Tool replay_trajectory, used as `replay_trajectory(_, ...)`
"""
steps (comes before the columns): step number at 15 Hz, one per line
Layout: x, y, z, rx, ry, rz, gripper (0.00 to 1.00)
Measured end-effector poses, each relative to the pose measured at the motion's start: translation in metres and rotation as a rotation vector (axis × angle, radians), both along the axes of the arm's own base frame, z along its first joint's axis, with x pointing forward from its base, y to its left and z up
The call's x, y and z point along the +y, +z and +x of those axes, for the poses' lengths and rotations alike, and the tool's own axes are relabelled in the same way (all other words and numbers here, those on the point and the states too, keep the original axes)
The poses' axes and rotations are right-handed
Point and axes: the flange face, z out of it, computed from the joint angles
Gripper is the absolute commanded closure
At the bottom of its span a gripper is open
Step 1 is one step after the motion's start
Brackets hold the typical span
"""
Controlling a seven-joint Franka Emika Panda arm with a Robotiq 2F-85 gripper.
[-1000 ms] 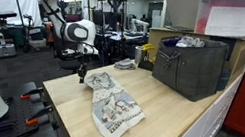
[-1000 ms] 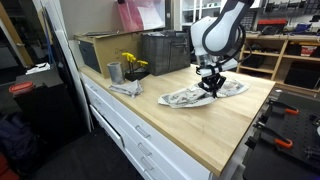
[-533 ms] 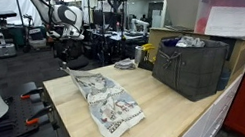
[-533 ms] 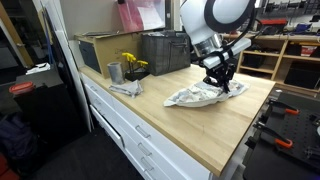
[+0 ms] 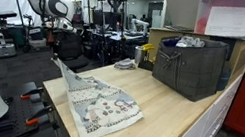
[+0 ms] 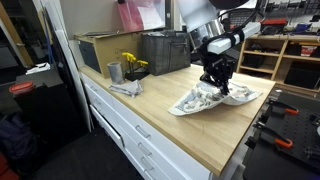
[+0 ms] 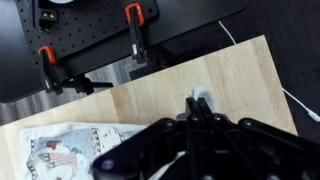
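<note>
Fingers (image 6: 220,86) are clenching on one corner of the patterned cloth (image 6: 203,101), holding that corner up off the wooden worktop (image 6: 165,130) w/ the rest sloping down & lying spread flat on the wood. Cloth is sitting toward the arm's end of the worktop, well apart from the dark bin (image 6: 165,50) at the far end. In wrist view, orange clamps (image 7: 133,22) are showing on the black surface just past the worktop edge.

In an exterior view a dark fabric storage bin (image 5: 191,66) stands at three o'clock on the pale wooden worktop (image 5: 167,116).
</note>
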Motion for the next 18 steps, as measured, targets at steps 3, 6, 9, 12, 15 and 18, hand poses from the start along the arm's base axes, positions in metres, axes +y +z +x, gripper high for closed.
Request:
replay_trajectory(3,0.000,0.010,0.001,-0.015,0.066,0.027,0.45)
replay_trajectory(6,-0.012,0.018,0.008,-0.043,0.088,0.013,0.21)
replay_trajectory(9,-0.035,0.021,0.022,-0.118,0.112,-0.051,0.01)
replay_trajectory(12,-0.068,0.011,0.040,-0.196,0.102,-0.073,0.00)
replay_trajectory(15,-0.095,-0.010,0.059,-0.275,0.075,-0.044,0.00)
replay_trajectory(18,-0.094,-0.035,0.071,-0.331,0.091,0.005,0.26)
